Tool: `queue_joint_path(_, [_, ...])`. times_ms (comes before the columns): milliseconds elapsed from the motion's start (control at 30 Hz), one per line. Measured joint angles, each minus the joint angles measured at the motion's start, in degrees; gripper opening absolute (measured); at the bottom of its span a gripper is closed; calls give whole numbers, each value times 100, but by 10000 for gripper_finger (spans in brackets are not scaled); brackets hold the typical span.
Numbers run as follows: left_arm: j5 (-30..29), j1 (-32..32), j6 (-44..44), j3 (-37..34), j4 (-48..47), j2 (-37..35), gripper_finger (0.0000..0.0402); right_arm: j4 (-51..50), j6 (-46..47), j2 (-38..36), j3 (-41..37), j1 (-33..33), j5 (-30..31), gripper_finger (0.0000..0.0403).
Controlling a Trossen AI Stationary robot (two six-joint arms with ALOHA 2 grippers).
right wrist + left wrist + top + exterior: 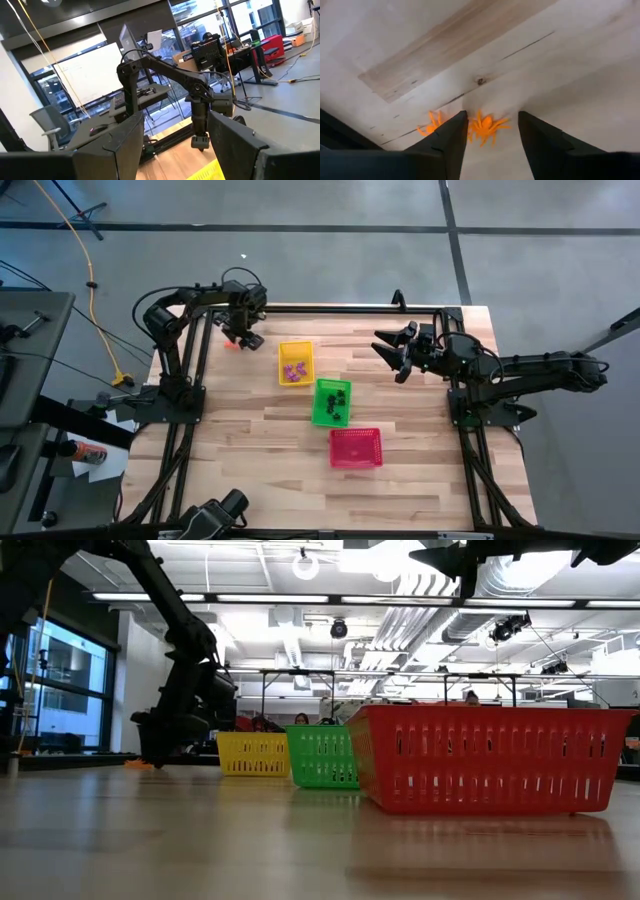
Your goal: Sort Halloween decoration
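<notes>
Orange spider [485,127], between left gripper [490,145] fingers

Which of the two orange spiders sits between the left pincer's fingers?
The fully visible orange spider, lying between the open left pincer fingers. The other spider lies outside them, partly hidden behind one finger.

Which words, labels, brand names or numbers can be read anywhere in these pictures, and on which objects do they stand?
None can be read.
The yellow basket, green basket and red basket show no label.
The orange spider between the left gripper's fingers bears no text.
The whiteboard in the room behind shows no legible writing.
</notes>
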Motion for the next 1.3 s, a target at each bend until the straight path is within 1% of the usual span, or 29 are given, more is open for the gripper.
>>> queue_joint_path(100, [10, -4, 18, -3, 1, 2, 128, 0, -1, 1, 0, 0, 0, 213])
queue_joint_path(333, [31, -10, 21, -15, -15, -7, 19, 0, -2, 1, 0, 0, 0, 213])
queue_joint_path(400, [-20, -22, 49, -25, -15, -25, 5, 0, -2, 1, 0, 0, 0, 213])
queue_joint_path(533, [-102, -46, 57, -38, -15, -141, 7, 0, -2, 0, 0, 0, 0, 213])
queue_joint_path(700, [-63, -63, 59, -38, 58, -513, 2, 0, -37, 0, 0, 0, 0, 213])
queue_joint_path(767, [31, -61, 57, -38, 167, -745, 1, 0, -44, 0, 0, 0, -2, 213])
queue_joint_path(867, [320, -59, -4, -34, 520, -1162, 1, 0, -73, 2, 0, 0, 0, 213])
queue_joint_path(1033, [931, -205, -322, -34, 1505, -1944, 1, 0, -346, 1, 0, 0, -1, 213])
queue_joint_path(1100, [1184, -359, -418, -57, 2064, -2280, 0, -2, -349, 1, 0, 0, 0, 213])
queue_joint_path(1233, [1592, -830, -725, -290, 3247, -2927, 0, -6, -349, 0, 0, 0, -2, 213])
queue_joint_path(1300, [1804, -1164, -902, -464, 3910, -3247, 0, -9, -349, 0, 0, 0, -1, 213])
